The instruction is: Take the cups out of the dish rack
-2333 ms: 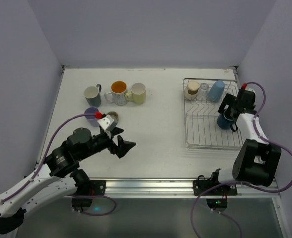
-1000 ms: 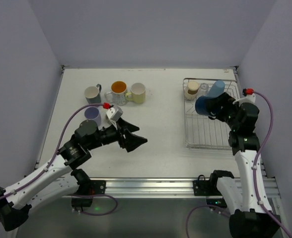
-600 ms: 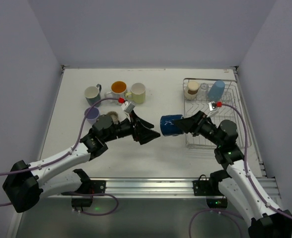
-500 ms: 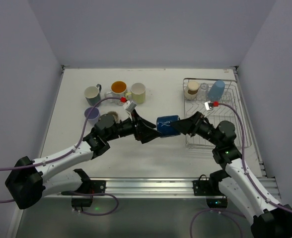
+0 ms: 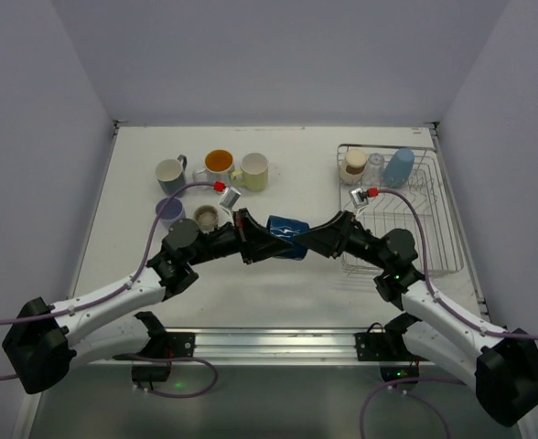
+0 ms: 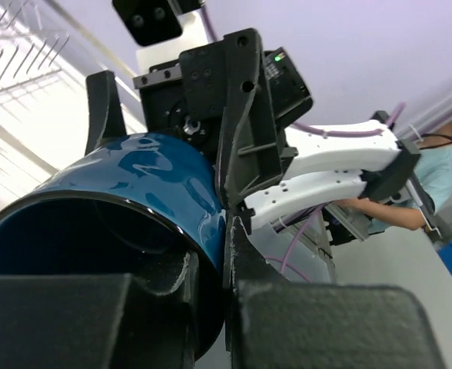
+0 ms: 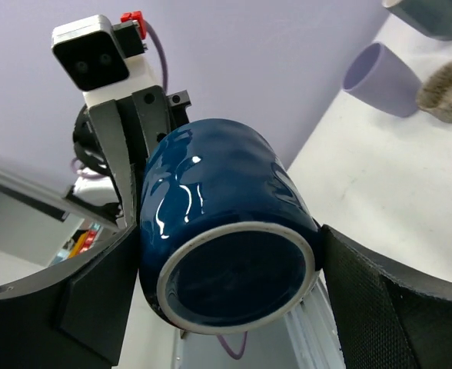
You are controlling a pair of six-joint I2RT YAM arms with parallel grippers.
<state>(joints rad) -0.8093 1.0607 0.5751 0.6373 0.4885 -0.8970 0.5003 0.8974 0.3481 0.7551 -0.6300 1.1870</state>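
Note:
The navy cup [image 5: 287,237] hangs on its side above the table's middle, held from both ends. My left gripper [image 5: 261,241] is shut on its rim, one finger inside the mouth and one outside, as the left wrist view shows [image 6: 207,250]. My right gripper [image 5: 317,240] clamps the cup's [image 7: 218,207] base end between wide-set fingers [image 7: 103,284]. The dish rack [image 5: 417,229] stands at the right and holds a beige cup [image 5: 352,165], a clear glass [image 5: 375,163] and a light blue cup [image 5: 398,167].
Unloaded cups stand at the back left: a grey-white mug [image 5: 170,172], an orange-lined mug [image 5: 218,169], a cream mug [image 5: 253,170], a lavender cup [image 5: 169,210] and a speckled cup [image 5: 206,216] close behind my left arm.
My right arm carried the navy cup from the rack to the table's middle. My left arm came to meet it, and its open jaws closed on the cup's rim.

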